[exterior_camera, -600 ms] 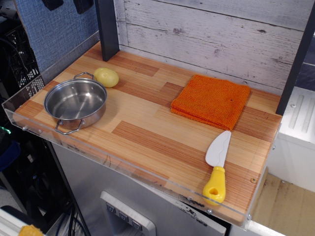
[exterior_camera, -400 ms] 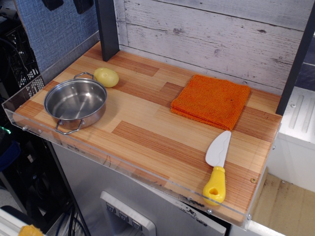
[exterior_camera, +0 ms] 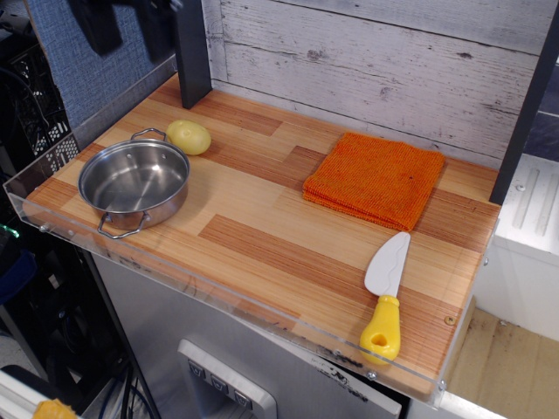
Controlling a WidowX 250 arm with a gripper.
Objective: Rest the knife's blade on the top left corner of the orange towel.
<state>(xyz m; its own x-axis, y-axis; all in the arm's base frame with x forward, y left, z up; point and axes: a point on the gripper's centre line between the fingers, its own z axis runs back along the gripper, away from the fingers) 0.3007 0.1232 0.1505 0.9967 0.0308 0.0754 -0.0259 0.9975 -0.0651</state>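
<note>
Our black pincer (exterior_camera: 127, 22) hangs spread and empty; far across lie the yellow-handled white plastic knife (exterior_camera: 385, 288) and ribbed orange towel (exterior_camera: 376, 179). Next, we reach for the handle.

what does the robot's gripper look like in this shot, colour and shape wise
Only the gripper shows, at the top left edge: two dark, near-black fingers with flat, blocky, rounded tips and a matte finish. No cables, markings or labels are visible, and the rest of the arm is cut off by the frame.
</note>
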